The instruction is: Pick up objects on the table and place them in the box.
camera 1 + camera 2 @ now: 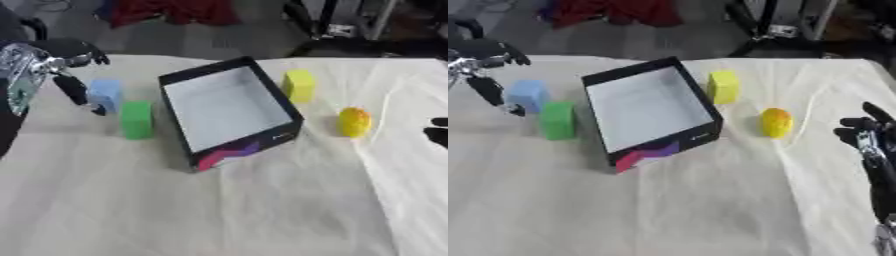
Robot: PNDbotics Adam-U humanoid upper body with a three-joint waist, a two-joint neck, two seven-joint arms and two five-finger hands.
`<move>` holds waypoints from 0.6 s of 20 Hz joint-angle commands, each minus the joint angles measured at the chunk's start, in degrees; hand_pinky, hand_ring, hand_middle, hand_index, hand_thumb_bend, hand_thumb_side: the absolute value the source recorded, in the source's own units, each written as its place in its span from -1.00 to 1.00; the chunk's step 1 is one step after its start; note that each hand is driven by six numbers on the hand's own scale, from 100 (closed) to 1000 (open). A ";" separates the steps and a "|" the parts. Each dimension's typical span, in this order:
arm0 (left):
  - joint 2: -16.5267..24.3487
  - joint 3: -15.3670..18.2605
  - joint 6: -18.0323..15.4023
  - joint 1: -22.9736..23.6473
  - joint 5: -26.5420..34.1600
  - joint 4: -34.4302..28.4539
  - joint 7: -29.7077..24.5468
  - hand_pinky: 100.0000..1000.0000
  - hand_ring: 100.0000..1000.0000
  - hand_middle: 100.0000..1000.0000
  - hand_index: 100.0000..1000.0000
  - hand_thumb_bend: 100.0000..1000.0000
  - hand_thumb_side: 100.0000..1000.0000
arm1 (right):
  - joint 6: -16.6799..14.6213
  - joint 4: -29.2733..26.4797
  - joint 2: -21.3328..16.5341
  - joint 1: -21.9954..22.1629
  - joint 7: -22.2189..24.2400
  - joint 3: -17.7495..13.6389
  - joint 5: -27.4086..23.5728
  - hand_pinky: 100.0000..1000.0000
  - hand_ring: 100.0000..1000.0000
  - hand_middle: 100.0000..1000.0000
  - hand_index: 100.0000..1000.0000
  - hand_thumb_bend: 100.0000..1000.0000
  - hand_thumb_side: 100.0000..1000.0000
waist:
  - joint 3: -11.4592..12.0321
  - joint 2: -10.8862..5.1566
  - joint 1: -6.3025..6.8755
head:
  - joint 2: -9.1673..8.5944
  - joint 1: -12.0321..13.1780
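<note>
No legible writing is seen on the box (229, 107); left hand (52, 70) is spread beside the blue block (106, 94) at 9 o'clock, right hand (871, 137) held relaxed at 3 o'clock

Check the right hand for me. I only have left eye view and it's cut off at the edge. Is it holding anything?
Observer: No. The right hand is open, fingers up, holding nothing.
Operator: Touching the yellow round thing?
Observer: No, it is apart from the yellow round object; bare cloth shows between them.
Operator: Where does its arm come from?
Observer: The right arm rises along the right edge from the lower corner.
</note>
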 commanded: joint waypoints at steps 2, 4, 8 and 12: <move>-1.02 3.60 1.56 -2.96 -5.63 6.08 5.16 0.74 0.55 0.49 0.75 0.42 -0.38 | -0.10 -0.54 -1.16 -0.38 0.34 -0.01 -0.53 0.56 0.35 0.26 0.81 -1.00 0.25 | -0.47 -1.49 0.01 | -0.10 0.18; -1.36 4.51 2.30 -3.44 -6.37 8.04 7.20 0.74 0.54 0.49 0.74 0.34 -0.38 | -0.09 -0.51 -1.12 -0.40 0.47 0.10 -0.57 0.56 0.35 0.26 0.81 -1.00 0.25 | -0.71 -1.41 -0.01 | -0.10 0.24; -1.36 5.27 3.14 -3.81 -6.71 10.31 8.87 0.73 0.55 0.50 0.72 0.23 -0.40 | -0.07 -0.49 -1.16 -0.44 0.55 0.16 -0.61 0.56 0.35 0.26 0.81 -1.00 0.26 | -1.11 -1.30 0.02 | -0.10 0.33; -1.36 5.41 3.29 -3.85 -6.00 11.32 7.79 0.73 0.54 0.50 0.72 0.18 -0.43 | -0.08 -0.47 -1.12 -0.50 0.61 0.21 -0.66 0.56 0.35 0.26 0.81 -1.00 0.26 | -1.37 -1.21 0.12 | -0.10 0.38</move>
